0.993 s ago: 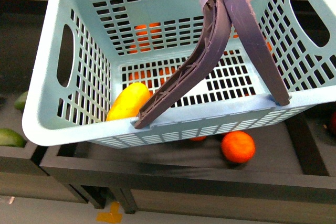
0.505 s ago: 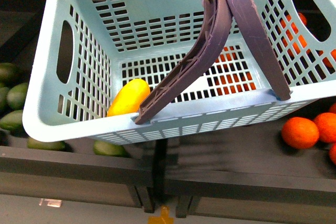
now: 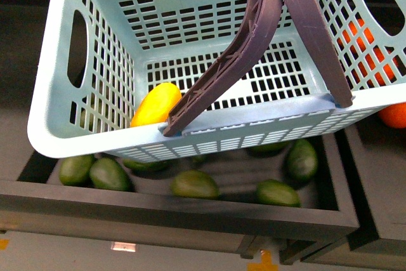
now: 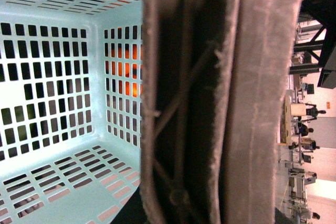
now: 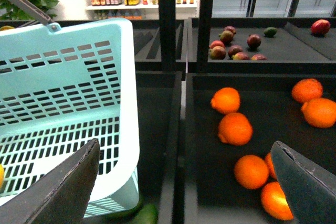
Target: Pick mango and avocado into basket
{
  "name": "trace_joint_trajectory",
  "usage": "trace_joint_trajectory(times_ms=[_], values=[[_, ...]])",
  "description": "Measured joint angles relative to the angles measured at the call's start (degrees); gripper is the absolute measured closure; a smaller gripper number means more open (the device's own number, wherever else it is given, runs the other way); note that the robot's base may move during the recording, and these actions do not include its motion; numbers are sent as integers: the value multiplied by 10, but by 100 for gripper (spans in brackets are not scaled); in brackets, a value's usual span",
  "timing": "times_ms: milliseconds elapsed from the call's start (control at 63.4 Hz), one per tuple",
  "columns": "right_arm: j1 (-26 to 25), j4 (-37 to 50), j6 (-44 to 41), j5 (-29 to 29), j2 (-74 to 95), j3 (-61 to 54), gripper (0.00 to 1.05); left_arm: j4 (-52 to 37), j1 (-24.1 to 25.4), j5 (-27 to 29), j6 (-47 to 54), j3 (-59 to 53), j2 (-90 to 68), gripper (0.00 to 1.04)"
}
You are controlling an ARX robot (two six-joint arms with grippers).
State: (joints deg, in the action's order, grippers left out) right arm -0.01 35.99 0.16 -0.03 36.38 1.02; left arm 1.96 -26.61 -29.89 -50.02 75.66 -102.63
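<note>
The mango point(image 3: 155, 105) lies inside the basket point(image 3: 82, 138), in its near-left corner. The basket hangs tilted over the counter's front edge, above an avocado point(image 3: 194, 184) lying among others in a dark tray point(image 3: 190, 211). The right gripper point(image 5: 185, 145) hovers beside it, jaws spread wide, empty. The left gripper holds the basket up; by which part of it I cannot tell.

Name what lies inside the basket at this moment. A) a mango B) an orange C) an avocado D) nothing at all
A: the yellow mango lies in the near left corner of the basket, while the avocados lie in the dark tray beneath it.
</note>
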Motion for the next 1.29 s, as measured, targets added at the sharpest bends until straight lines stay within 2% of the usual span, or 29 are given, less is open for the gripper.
trace_joint_trajectory(times_ms=[757,946,1293], values=[[0,0,0,-4,0,0,9,0,2,-1,1,0,0,91],[0,0,0,-2,0,0,9,0,11,14,7,0,0,91],[0,0,0,-1,0,0,9,0,-1,-6,3,0,0,91]])
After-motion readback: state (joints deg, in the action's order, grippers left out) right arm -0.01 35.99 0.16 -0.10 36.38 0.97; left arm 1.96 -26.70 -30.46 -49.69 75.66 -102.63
